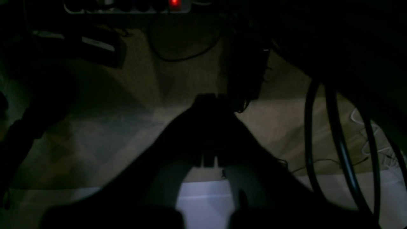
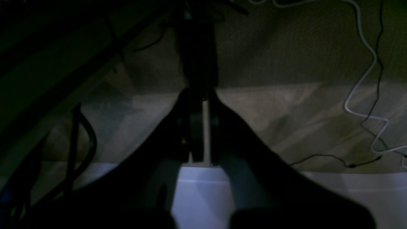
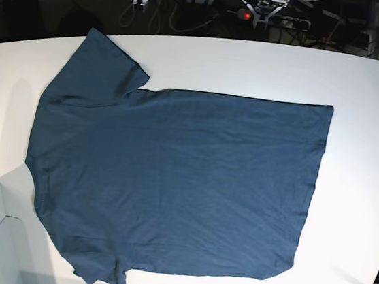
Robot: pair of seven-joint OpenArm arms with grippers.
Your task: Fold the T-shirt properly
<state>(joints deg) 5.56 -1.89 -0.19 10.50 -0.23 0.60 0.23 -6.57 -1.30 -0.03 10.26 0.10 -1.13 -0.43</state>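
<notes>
You've got the T-shirt [image 3: 179, 175] spread wide over the middle of the base view on the white table [image 3: 367, 203], one sleeve [image 3: 102, 70] sticking out upper left, bottom-left edge bunched. No finished fold shows, so flattening and all the folding look left to do. Both your left gripper [image 1: 209, 98] and right gripper [image 2: 198, 93] are clenched on nothing, away from the cloth.

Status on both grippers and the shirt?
Left gripper and right gripper shut, empty. T-shirt spread on table, untouched, not folded into shape. Nothing seen lying on it.
</notes>
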